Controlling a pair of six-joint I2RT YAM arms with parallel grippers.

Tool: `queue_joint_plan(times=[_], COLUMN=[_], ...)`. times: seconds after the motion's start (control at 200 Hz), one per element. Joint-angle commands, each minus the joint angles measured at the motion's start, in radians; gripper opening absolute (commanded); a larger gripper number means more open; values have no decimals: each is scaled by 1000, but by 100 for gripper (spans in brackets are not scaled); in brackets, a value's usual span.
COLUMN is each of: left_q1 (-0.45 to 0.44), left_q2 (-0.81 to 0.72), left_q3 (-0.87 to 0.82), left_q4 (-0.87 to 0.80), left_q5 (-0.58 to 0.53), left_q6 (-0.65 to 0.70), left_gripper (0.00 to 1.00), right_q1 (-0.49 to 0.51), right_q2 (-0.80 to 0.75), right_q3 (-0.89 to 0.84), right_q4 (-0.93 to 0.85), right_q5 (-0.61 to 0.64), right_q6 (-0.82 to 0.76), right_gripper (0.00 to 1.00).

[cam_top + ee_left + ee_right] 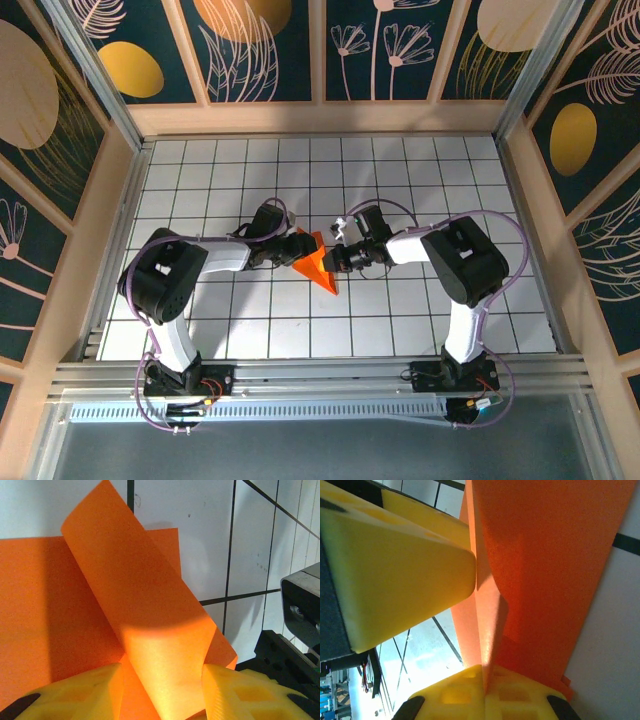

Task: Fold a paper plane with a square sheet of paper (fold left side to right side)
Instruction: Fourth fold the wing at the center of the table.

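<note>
Top external view: the square sheet of paper [318, 265], already creased into a pointed shape, lies mid-bench [400, 320] between the two arms. Its long axis runs far to near, with the tip toward the near side. The left claw [292, 248] meets its left edge and the right claw [338, 256] its right edge, so both are equally close. Left wrist view: the left claw's jaws stand partly apart. A raised, curled flap [140, 595] passes between the yellow fingers [75, 690], and no firm pinch is evident. The rest of the sheet lies flat on the bench to the left and beyond. Right wrist view: the right claw is closed on an upright ridge of the paper, and one left finger rests against that ridge. Judgement: the flap lies left of the ridge, so the fold must travel rightward across it.
</note>
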Motion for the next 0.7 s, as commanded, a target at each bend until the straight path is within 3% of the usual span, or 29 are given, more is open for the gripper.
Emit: queue_joint_plan(times=[0.0, 0.2, 0.691], left_q1=[-5, -5, -6], left_q2=[22, 52, 84], left_q3=[25, 41, 60], left_q4=[-11, -73, -152], left_q5=[-3, -40, -99], left_q6=[-2, 17, 57], left_gripper=[45, 45, 45], right_q1=[-4, -4, -6], right_q2=[14, 8, -48], right_q3=[0, 2, -13], right_q4=[2, 3, 27], right_q5=[-11, -11, -25], right_q6=[8, 13, 34], right_gripper=[0, 1, 28])
